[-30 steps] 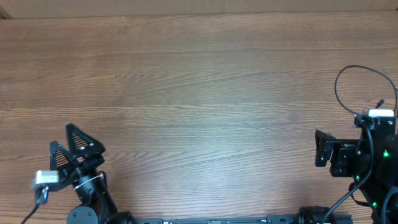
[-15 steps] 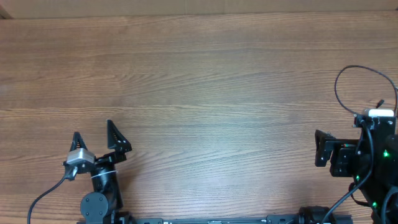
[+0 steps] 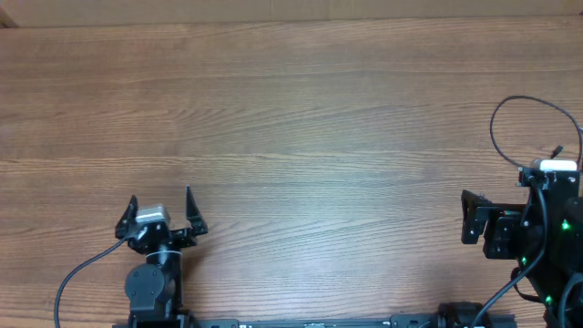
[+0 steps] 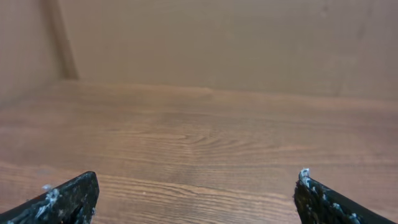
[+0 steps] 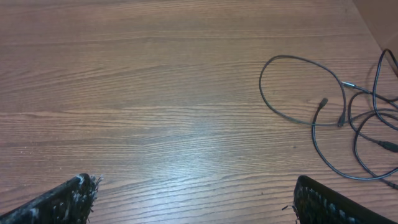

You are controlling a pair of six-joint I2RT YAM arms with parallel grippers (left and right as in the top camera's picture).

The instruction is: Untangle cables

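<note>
Overhead, the left gripper [image 3: 161,202] and right gripper [image 3: 467,219] sit near the front edge, both spread wide and holding nothing. The left wrist view shows only bare table [image 4: 199,143]. The right wrist view finds the cables [image 5: 342,115] looped and crossed off to its right, so the untangling looks unstarted.

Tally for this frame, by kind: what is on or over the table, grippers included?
Grippers: 2, the left gripper and the right gripper, both open and empty.
Tangle of thin black cables: 1; the separate cords in it cannot be counted.
Total: 3
</note>
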